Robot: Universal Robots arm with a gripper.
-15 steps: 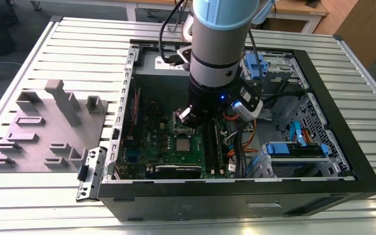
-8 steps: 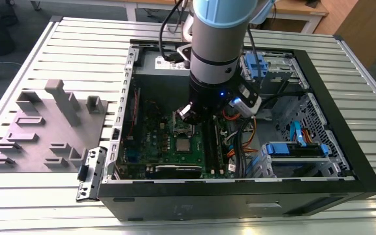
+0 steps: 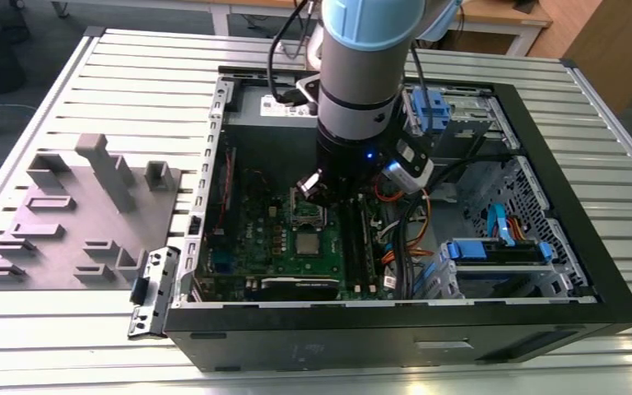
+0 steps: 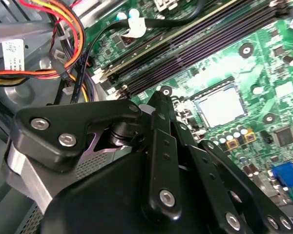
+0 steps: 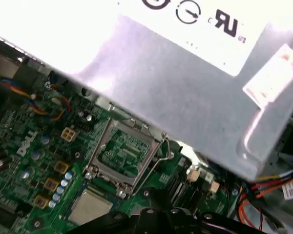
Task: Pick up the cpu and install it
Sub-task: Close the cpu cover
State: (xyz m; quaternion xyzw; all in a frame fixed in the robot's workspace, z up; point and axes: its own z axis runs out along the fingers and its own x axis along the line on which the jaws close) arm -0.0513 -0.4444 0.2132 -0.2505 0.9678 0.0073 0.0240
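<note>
So here's where I'm at: hanging low inside the open PC case (image 3: 349,341) on the bench (image 3: 129,74), right over the green board (image 3: 256,239). The cpu (image 4: 219,105) is lying flat on that board, just beside the shiny socket frame (image 5: 121,152). I'm not touching it; it's a little way off from my fingers (image 4: 161,141). They're pressed together.

What worries me is that the chip is thin and sits low, so there's barely any edge to catch. Come down slightly off and I reckon I'd either skate over the metal top or tip it up on one corner. The socket frame is right next door, and anything dragged across what's inside it would probably wreck it. The orange and yellow wire bundle (image 4: 63,29) also runs close past my wrist, so a sideways move could snag it. And the memory slots (image 4: 195,48) are near enough to clip.
</note>
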